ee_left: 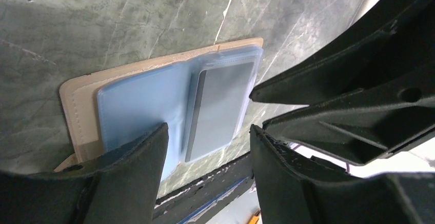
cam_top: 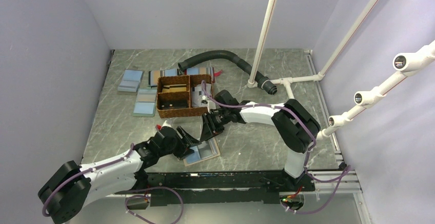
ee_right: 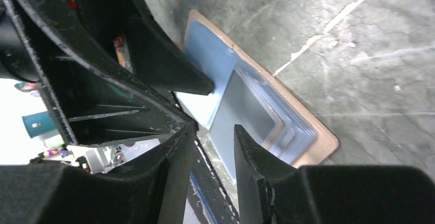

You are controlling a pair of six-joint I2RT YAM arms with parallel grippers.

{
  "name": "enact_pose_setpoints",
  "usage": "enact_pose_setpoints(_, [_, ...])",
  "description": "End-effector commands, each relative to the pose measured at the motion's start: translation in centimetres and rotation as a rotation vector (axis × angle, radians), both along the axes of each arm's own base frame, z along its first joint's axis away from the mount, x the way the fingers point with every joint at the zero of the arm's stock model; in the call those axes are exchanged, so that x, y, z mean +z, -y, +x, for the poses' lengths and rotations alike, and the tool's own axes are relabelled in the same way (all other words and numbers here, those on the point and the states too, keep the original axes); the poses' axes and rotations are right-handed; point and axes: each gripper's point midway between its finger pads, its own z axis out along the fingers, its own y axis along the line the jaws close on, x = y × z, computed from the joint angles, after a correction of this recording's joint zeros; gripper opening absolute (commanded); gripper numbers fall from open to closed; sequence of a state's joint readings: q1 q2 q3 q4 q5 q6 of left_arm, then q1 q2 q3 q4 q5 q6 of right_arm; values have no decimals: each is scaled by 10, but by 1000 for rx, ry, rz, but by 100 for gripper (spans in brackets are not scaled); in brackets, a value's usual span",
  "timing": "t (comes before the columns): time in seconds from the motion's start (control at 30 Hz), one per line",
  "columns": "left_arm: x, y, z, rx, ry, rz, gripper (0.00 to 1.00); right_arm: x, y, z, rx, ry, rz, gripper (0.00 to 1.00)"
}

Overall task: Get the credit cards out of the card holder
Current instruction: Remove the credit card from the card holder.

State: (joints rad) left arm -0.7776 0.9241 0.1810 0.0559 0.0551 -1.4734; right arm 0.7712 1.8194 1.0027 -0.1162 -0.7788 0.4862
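Looking down, I see my left gripper (ee_left: 208, 157) wide open and right gripper (ee_right: 210, 152) barely parted, both empty, above the unfolded tan-rimmed blue leather card holder (ee_left: 149, 96).

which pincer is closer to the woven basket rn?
Right. The right pincer sits just in front of the basket, near its right corner; the left pincer is farther from it, at the open card holder.
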Motion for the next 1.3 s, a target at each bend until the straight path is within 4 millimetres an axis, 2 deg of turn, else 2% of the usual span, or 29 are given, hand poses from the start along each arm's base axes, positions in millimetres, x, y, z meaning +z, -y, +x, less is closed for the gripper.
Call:
enact_pose_setpoints(0.0, [0, -1, -1, -41, 16, 46, 66, 1, 8, 15, -43, 93, -41, 38])
enact_pose_setpoints(0.23, [-1, 11, -4, -118, 22, 24, 66, -9, 16, 17, -69, 103, -76, 42])
enact_pose_setpoints(0.43, [-4, 19, -5, -163, 8, 28, 65, -10, 17, 16, -75, 97, -79, 42])
enact_pose_setpoints(0.77, [-12, 17, -9, -174, -27, 54, 66, -7, 23, 17, -99, 131, -90, 45])
enact_pose_setpoints(1.03, [-10, 24, -8, -222, -16, 65, 66, -10, 17, 11, -81, 74, -69, 45])
enact_pose_setpoints(1.27, [-11, 29, -7, -264, -7, 73, 68, -4, 12, 6, -59, 47, -32, 40])
